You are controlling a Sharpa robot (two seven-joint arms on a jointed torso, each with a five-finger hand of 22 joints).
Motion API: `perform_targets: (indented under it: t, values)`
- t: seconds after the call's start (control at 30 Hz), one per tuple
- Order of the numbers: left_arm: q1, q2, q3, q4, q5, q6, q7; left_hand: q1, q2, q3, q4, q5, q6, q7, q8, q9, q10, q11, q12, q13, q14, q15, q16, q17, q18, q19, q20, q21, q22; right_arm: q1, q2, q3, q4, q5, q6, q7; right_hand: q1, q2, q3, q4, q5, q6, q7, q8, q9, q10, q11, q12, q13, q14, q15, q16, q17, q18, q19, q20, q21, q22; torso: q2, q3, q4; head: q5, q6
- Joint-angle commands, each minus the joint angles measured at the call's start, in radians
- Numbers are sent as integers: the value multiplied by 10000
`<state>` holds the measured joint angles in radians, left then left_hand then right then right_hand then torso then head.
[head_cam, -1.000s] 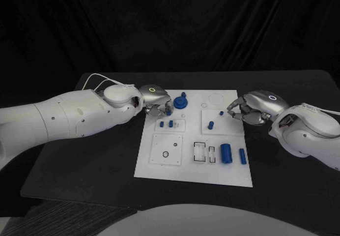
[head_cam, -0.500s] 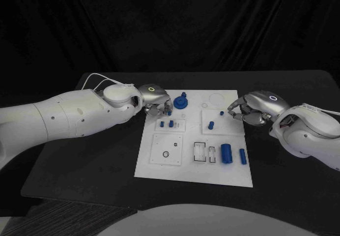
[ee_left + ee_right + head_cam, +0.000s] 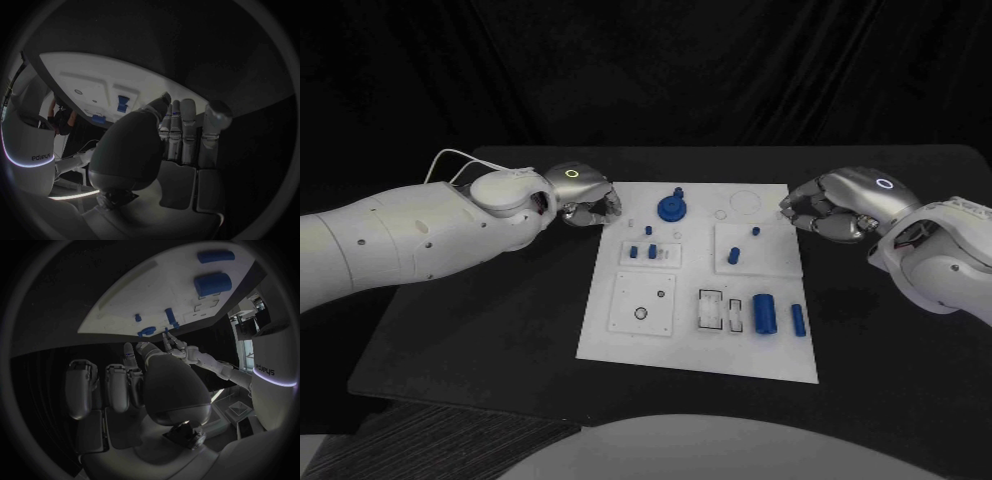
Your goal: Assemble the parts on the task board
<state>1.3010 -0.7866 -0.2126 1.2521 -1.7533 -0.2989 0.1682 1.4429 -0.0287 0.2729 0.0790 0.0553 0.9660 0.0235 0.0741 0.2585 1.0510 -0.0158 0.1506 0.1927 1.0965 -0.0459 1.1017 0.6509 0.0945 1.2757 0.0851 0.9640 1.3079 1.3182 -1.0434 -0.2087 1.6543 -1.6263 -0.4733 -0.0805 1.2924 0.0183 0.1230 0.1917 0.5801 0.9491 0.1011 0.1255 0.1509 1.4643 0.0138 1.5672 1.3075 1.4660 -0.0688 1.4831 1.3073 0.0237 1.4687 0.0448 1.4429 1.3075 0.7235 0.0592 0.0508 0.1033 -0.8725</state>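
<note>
On the black table the white task board lies in the middle, with the blue parts on it. A round blue gear-like part with a small peg stands near the far edge of the board. Below it there are three small blue pegs close together, and to their right a slim blue peg stands upright with a tiny blue piece just beyond it. Near the right side of the board a thick blue cylinder lies flat, and a thinner blue pin lies just beside it, both apart from the hands.

The left hand is over the table just beside the left far corner of the board. In the left wrist view its fingers are bent in toward the thumb and hold nothing. The right hand is just beside the right edge of the board, off the white plate. In the right wrist view its fingers are curled in toward the palm, and nothing is seen between them.
</note>
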Motion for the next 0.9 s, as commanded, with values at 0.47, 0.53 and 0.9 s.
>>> perform_targets:
  t: [0.47, 0.53, 0.9]
  values:
    - [112, -923, 2, 906, 10030, -694, 4174, -2099, 547, -1507, 2060, 1610, -4038, -309, -191, -1297, -9314, -370, -923, -1479, -9203, 844, -8670, -4675, 171, -9263, 558, -9099, -2669, 1485, 556, 14, -106, -1010, 889, -129, 1281, -1886, 3738, -1235, -2976, 358, -194, -295, 133, -6038, 205, -9998, -6913, 225, 116, -737, -506, 465, -421, 61, -1811, 1686, 14, -92, -12, -17, -1]
    - [84, -888, 0, 967, 11851, 216, 4790, -2143, 769, -2323, 2125, 2446, -5192, -405, -242, -1670, -9948, -562, -1010, -1684, -10347, 1021, -10346, -5822, 191, -10730, 681, -9049, -3934, 1539, 721, 15, -254, -1527, 1452, -67, 940, -2221, 4377, -1283, -3486, 276, -451, -312, 233, -6339, 150, -10893, -7764, 216, 80, -726, -507, 475, -417, 57, -1861, 1685, 11, -127, 24, -121, -1]
    - [-192, -653, -5, 1063, 15335, 2868, 6228, -1944, 1697, -4478, 2133, 2179, -6630, -599, -391, -2189, -10444, -647, -1049, -1813, -10965, 894, -11017, -6509, 846, -12276, 737, -9262, -8978, 1395, 1340, 15, -891, -2284, 3161, 296, 1239, -2209, 1438, -303, -4849, -380, -743, -576, 67, -7705, 271, -13051, -10478, 262, 150, -770, -583, 499, -341, 124, -2174, 1626, -97, -273, 146, -574, -1]
